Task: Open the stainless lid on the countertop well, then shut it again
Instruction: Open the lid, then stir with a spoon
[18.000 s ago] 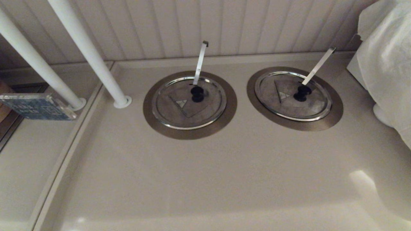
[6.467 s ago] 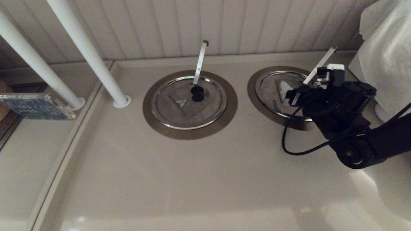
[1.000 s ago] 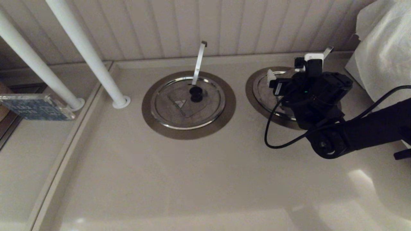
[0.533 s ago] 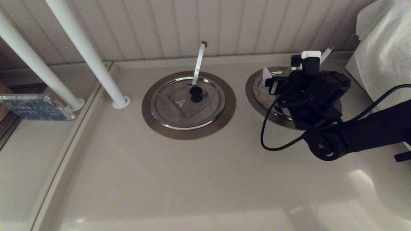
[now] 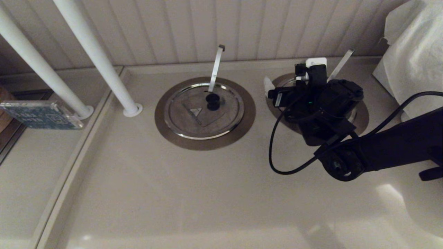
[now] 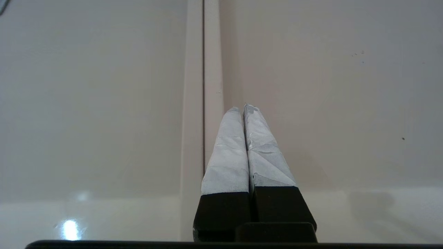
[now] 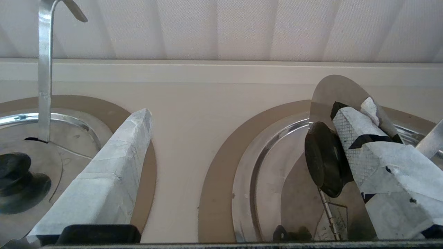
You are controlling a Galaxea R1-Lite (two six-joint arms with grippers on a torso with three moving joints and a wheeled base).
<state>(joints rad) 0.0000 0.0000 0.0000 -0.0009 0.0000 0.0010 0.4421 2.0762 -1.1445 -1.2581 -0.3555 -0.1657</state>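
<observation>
lid | tilting up on edge over right well | right gripper spread wide, one finger propping knob | opening step | next: lowering gently | left gripper pressed together, parked

No readable text or labels.

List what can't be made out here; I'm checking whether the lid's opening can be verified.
1. Head view: the right arm hides most of the stainless lid and the countertop well.
2. Right wrist view: the well's dark inside is cut off by the picture's edge.
3. Right wrist view: whether a finger of the right claw touches the knob is hidden behind it.
4. Left claw: outside the head view; position unknown.
</observation>
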